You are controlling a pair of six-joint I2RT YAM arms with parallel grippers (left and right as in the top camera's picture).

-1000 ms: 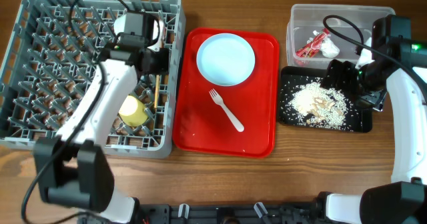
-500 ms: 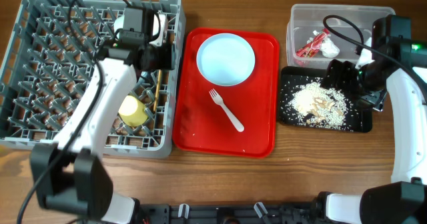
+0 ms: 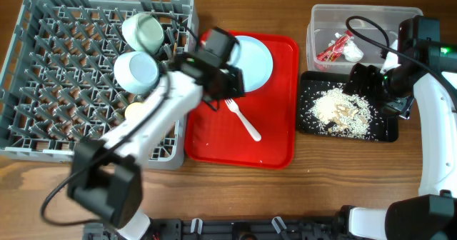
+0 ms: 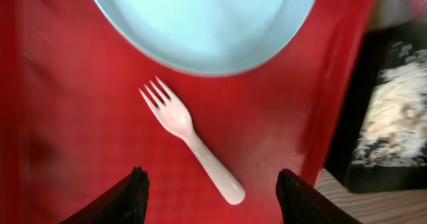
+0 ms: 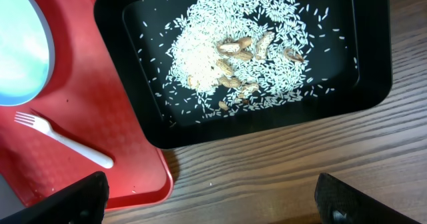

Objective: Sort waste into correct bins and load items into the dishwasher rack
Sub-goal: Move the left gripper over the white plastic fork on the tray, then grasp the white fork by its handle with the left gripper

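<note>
My left gripper [image 3: 227, 90] hangs open over the red serving tray [image 3: 214, 143]. In the left wrist view the white fork [image 4: 190, 137] lies flat on the tray, its handle end between my open fingertips [image 4: 133, 197] but ungripped. The white plate [image 4: 200, 24] sits just beyond the fork. In the grey dishwasher rack [image 3: 43, 136] rest two pale bowls [image 3: 143, 29] [image 3: 136, 70] and a yellow cup [image 3: 134, 111], half hidden by my arm. My right gripper [image 3: 365, 79] stays open and empty by the black tray [image 5: 370, 84] of rice scraps [image 5: 227, 51].
The clear tub [image 3: 364, 15] at the back right holds the red wrapper [image 3: 332, 48] and white tissue [image 3: 352, 51]. The black tray's left edge lies close to the red tray [image 5: 87, 177]. Bare wooden table [image 5: 280, 171] shows in front of both.
My left gripper has opened and swung right, from above the rack to above the red tray. The two bowls in the rack now show. The right arm has not moved.
</note>
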